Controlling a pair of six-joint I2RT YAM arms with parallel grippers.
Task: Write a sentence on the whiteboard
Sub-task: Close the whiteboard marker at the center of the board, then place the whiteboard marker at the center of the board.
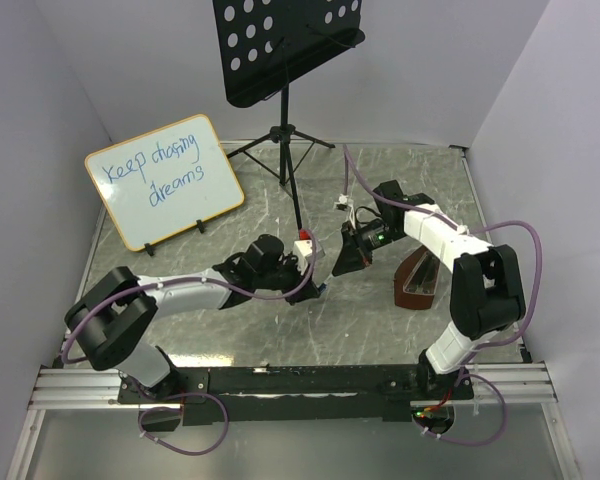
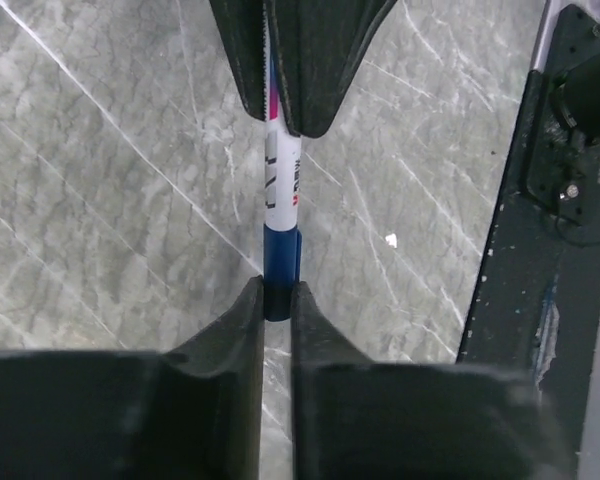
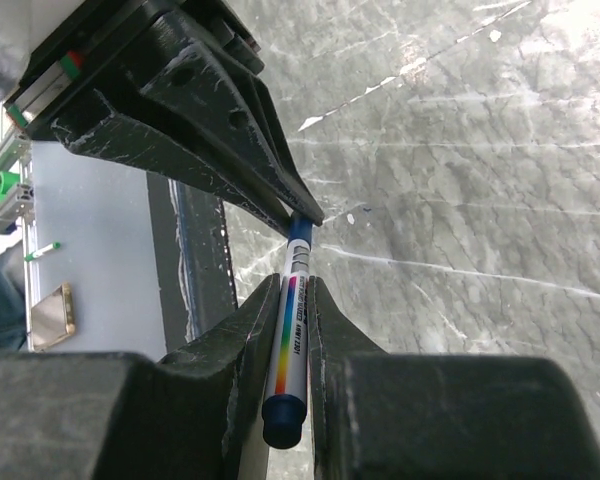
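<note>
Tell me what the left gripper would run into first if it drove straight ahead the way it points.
Most likely the right gripper: it faces the left gripper head-on, both shut on the same marker, with only a stretch of its barrel between them.

whiteboard (image 1: 140, 215), orange-framed, propped up far left, askew; blue sentence (image 1: 175, 155) "keep chasing dreams", two lines.

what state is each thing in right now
whiteboard: propped up, leaning back, written on
sentence: two blue lines, readable
marker: held by both grippers
left gripper: shut on marker's blue end
right gripper: shut on marker's barrel
music stand: upright
</note>
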